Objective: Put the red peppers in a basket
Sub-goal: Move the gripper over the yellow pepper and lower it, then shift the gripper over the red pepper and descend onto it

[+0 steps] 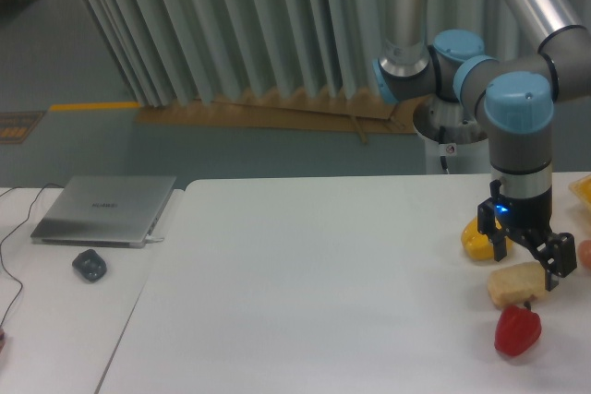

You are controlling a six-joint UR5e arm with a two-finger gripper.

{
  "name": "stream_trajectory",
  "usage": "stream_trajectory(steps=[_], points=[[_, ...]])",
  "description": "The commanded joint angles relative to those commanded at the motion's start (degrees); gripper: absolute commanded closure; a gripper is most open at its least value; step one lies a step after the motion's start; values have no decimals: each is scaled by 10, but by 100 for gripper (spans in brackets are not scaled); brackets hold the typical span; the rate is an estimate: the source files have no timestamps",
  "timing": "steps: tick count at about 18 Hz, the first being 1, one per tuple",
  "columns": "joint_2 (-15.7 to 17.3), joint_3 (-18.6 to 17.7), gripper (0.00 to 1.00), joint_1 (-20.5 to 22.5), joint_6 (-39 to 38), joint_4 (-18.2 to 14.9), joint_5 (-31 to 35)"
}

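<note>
Camera view from the front shows the arm hanging over the right end of the white worktop, with the hand spread wide and holding nothing. Its two black fingers point down over the pale tan bread-like lump, one finger close to the yellow pepper and the other out past the lump's right end.

The red pepper sits on the worktop just in front of that lump, near the bottom right corner, nothing touching it. So as far as I can judge, we're at the very start: approach, no grasp yet.

Funny thing is the hand looks lined up more on the bread lump than on the pepper. My guess is it needs to come forward toward the camera a bit, then drop so the fingers straddle the red body before closing. It's glossy and lobed, so a centred grip matters or it could squirt out.

Can't make out a basket for sure. There's a yellowish thing at the right edge, mostly cut off, so I can't tell what it is.

Laptop and a mouse sit on the left, well apart from all this.
</note>
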Motion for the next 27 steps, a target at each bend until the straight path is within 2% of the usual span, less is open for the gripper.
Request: stream_trajectory(steps=[11, 22, 27], points=[[-33, 3, 0, -21, -25, -3, 3], [-47, 34, 0, -15, -11, 2, 3], [-53, 34, 0, -13, -2, 10, 3]])
